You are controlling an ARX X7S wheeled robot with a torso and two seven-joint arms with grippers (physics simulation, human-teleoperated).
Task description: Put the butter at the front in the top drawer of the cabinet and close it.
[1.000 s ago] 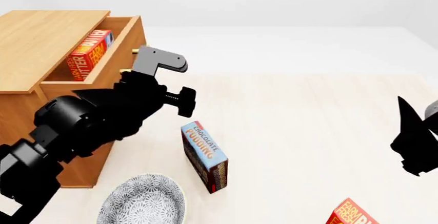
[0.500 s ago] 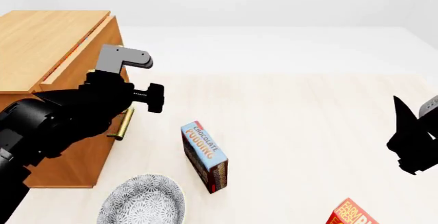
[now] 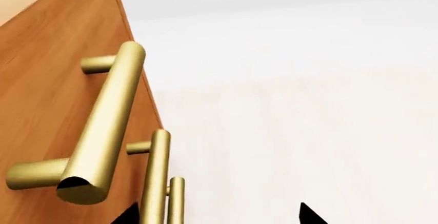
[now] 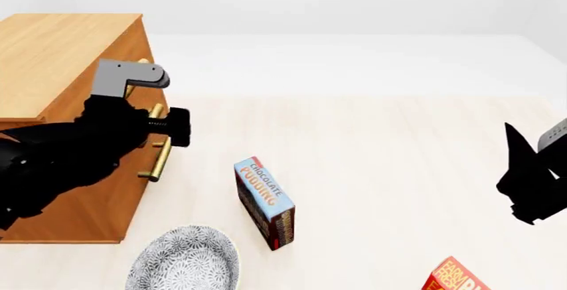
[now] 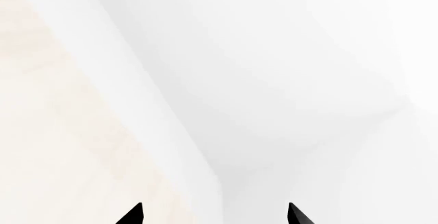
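Left gripper (image 3: 215, 215): two black fingertips spread apart with nothing between them, set just off the front face of the cabinet (image 4: 62, 51), close to the brass handles. Top drawer (image 3: 48, 80): pushed in, its front flush with the cabinet face; its brass bar handle (image 3: 102, 126) fills the near part of the left wrist view, with the lower drawer's handle (image 3: 156, 183) beyond it. In the head view the left arm (image 4: 71, 150) covers much of the cabinet's front.

Right gripper (image 5: 213, 215): fingertips likewise parted and empty, facing pale floor and wall; in the head view it hangs at the right edge of the scene, well apart from the cabinet.

A butter carton (image 4: 453, 277) lies on the floor (image 4: 381, 144) at the lower right, partly cut off by the view's edge. A chocolate pudding box (image 4: 264, 202) stands on the floor between cabinet and carton, beside a patterned bowl (image 4: 184, 260).
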